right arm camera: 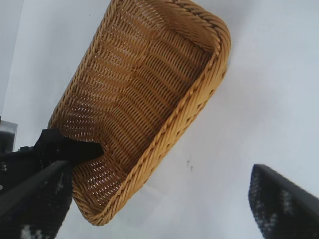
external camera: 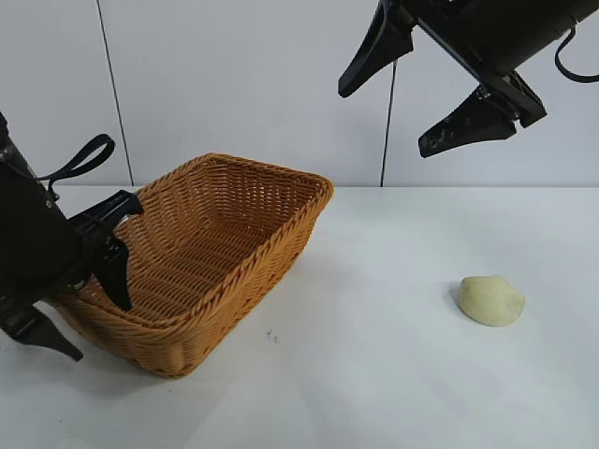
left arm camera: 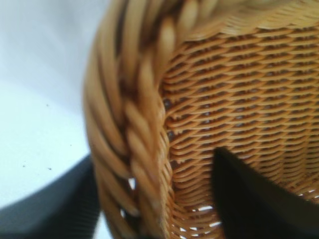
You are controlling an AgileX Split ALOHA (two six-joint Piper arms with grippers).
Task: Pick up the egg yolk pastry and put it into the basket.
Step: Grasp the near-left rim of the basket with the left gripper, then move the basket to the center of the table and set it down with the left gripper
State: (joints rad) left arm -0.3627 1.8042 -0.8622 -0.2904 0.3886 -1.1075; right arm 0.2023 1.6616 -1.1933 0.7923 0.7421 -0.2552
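while pastry (external camera: 491, 300) lies flat | basket (external camera: 281, 201) long axis runs diagonally

Left arm, black, at lower left of exterior frame, wrist angled steeply down. Left gripper (external camera: 82, 304) straddles braided rim of orange-brown woven wicker basket (external camera: 245, 245): one finger inside, one outside; grip not confirmed. Right arm, black, at upper right of frame, raised high, slanting down toward left. Right gripper (external camera: 402, 108) hangs with fingers spread wide, holding nothing.
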